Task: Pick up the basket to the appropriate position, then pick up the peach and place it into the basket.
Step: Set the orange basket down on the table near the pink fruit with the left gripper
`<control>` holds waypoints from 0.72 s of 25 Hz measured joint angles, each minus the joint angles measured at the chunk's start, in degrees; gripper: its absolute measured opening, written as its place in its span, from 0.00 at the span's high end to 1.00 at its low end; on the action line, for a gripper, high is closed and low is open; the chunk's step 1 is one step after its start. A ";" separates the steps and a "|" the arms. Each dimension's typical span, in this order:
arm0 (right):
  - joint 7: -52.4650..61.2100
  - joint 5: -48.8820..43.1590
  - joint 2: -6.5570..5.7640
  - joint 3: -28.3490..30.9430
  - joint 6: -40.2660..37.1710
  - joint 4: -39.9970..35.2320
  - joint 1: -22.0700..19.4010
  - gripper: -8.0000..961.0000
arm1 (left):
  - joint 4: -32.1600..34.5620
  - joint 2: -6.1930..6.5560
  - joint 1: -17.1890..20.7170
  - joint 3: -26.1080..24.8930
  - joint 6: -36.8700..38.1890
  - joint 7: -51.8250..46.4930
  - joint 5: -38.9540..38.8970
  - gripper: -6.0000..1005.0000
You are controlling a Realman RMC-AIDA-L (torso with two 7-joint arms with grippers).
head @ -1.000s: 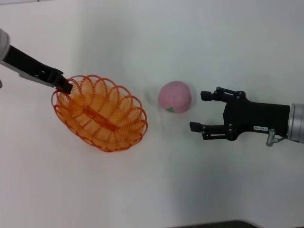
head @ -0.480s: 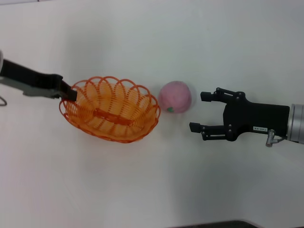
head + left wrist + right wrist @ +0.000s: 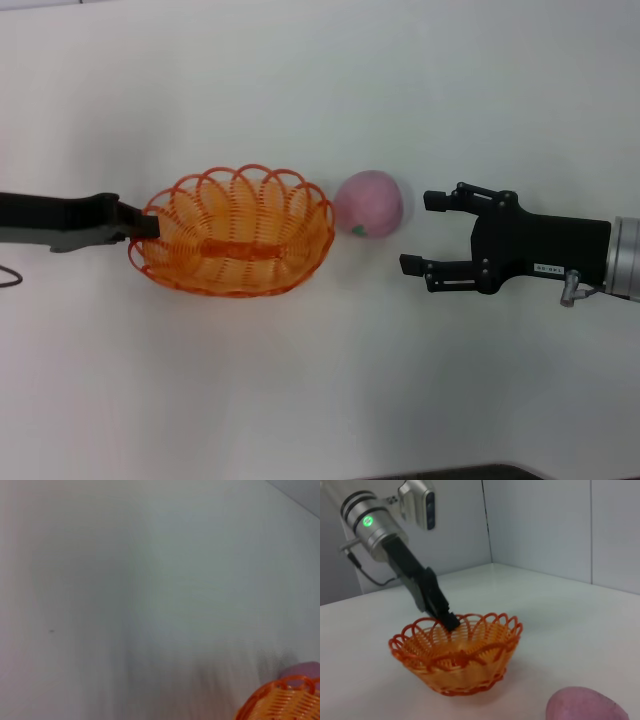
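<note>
left gripper (image 3: 148, 225) pinches the basket (image 3: 235, 245) rim, peach (image 3: 369, 203) beside it, right gripper (image 3: 426, 231) spread

Peach (image 3: 369, 203) lies just right of basket (image 3: 233, 236).

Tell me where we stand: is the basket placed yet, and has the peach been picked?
Basket step is in hand: the left gripper is shut on the rim of the basket, which sits level right beside the peach. The peach is untouched on the table; the right gripper waits open just short of it. Left to do: release the basket, grasp the peach, drop it in.
</note>
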 joint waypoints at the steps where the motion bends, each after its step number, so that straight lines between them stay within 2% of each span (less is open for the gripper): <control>1: 0.00 0.00 0.00 0.00 -0.01 -0.08 0.00 0.02 | 0.60 -0.31 0.57 -0.01 -0.33 0.00 -0.04 0.93; 8: 0.03 0.00 0.00 0.03 -0.09 -0.30 -0.01 0.02 | 1.09 -0.88 2.88 0.03 -2.84 -0.37 -0.58 0.93; 18: 0.05 -0.01 0.00 0.20 0.25 -0.31 -0.17 0.02 | 1.78 -1.10 3.35 0.71 -5.32 -1.21 -0.78 0.93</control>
